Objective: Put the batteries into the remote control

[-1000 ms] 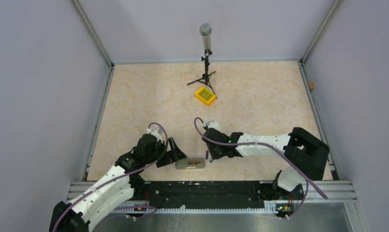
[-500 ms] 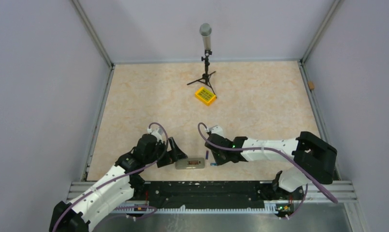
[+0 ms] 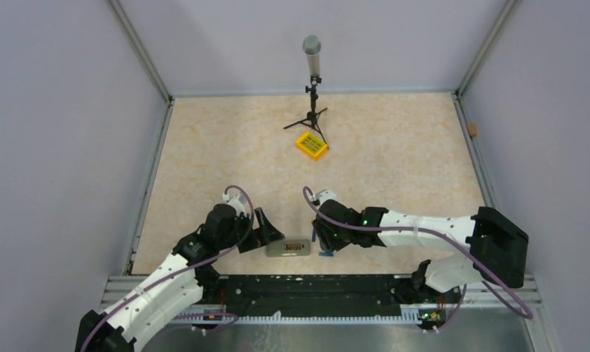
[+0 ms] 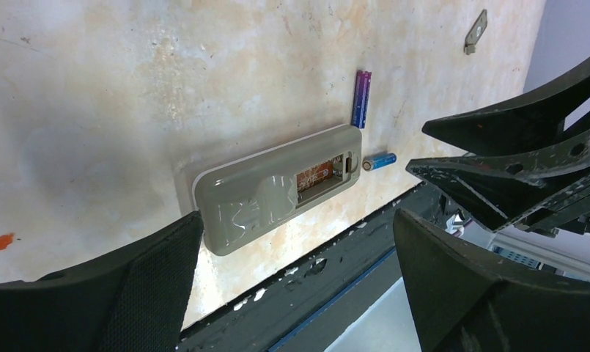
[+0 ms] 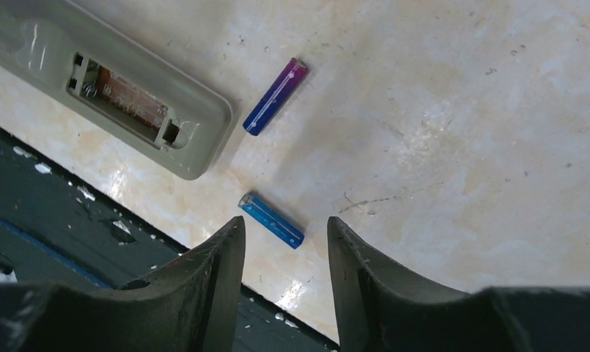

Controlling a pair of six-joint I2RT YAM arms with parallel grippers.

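The remote control (image 3: 288, 248) lies back-up near the table's front edge, its battery compartment (image 4: 321, 176) open and showing no cells. Two batteries lie loose on the table just past its right end: a blue-and-purple one (image 5: 275, 97) and a blue one (image 5: 271, 220). My right gripper (image 5: 286, 227) is open, low over the blue battery, which lies just ahead of the gap between the fingertips; nothing is held. My left gripper (image 4: 295, 224) stands wide open at the remote's left end, one fingertip (image 4: 182, 235) close to its corner, the other over the black rail.
A black rail (image 3: 314, 286) runs along the near edge, right beside the remote and the blue battery. A yellow box with green keys (image 3: 311, 145) and a microphone on a small tripod (image 3: 313, 81) stand at the back. Grey walls enclose the table.
My right gripper has shifted toward the front edge, over the blue battery, and its jaws have widened. The left arm, the remote and the blue-and-purple battery have stayed put; the blue battery has moved a little toward the front edge.
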